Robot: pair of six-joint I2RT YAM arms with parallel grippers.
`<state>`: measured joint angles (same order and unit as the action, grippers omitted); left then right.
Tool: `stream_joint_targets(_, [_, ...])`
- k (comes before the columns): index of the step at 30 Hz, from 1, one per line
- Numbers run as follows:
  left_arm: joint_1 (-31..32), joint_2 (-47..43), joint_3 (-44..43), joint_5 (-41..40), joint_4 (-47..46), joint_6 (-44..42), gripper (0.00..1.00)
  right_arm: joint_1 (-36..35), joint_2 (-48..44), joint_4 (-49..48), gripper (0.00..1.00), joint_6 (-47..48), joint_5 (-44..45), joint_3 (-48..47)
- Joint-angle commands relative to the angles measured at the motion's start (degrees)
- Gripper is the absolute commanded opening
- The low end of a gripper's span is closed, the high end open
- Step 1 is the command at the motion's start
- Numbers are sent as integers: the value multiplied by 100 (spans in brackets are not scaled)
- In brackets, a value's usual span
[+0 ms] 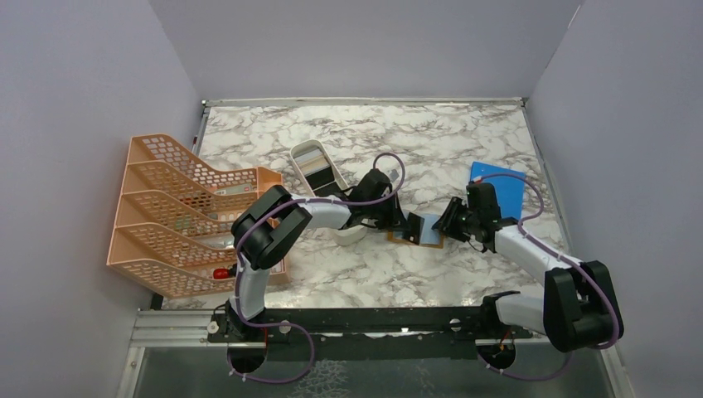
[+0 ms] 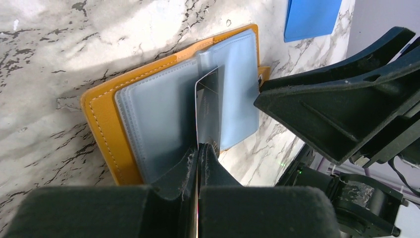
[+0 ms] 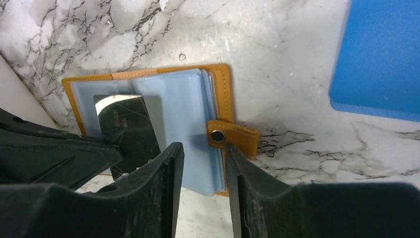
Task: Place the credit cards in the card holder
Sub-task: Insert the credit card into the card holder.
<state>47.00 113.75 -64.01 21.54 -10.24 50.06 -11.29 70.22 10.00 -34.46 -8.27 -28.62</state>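
The orange-tan card holder (image 1: 423, 230) lies open on the marble table, its grey clear pockets up. My left gripper (image 2: 199, 148) is shut on a black credit card (image 2: 208, 109), which stands on edge with its far end inside a pocket of the holder (image 2: 101, 119). In the right wrist view the same card (image 3: 129, 129) shows over the holder's left half. My right gripper (image 3: 204, 148) is part shut, its fingertips over the near edge of the right-hand stack of pockets, beside the snap tab (image 3: 217, 135); whether they touch it I cannot tell. More credit cards (image 1: 315, 162) lie in the white tray.
The long white tray (image 1: 355, 235) reaches from the back to just left of the holder, under my left arm. A bright blue sheet (image 1: 497, 186) lies right of the holder. The peach mesh file rack (image 1: 182, 215) fills the left side. Both grippers (image 1: 427, 224) meet over the holder.
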Motion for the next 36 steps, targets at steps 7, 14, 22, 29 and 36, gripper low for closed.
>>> stream_joint_targets(7, [44,43,181,-651,-199,146,0,-14,-202,124,42,42,-154,222])
stream_joint_targets(14, [45,71,153,-672,-264,215,0,-14,-156,69,40,1,-192,296])
stream_joint_targets(22, [103,149,117,-664,-398,338,0,-14,23,-201,40,-188,-473,476])
stream_joint_targets(29, [260,233,79,-606,-426,297,0,-14,46,-341,40,-253,-649,559])
stream_joint_targets(36, [279,239,-62,-662,-150,-30,10,-13,2,-294,40,-248,-628,544])
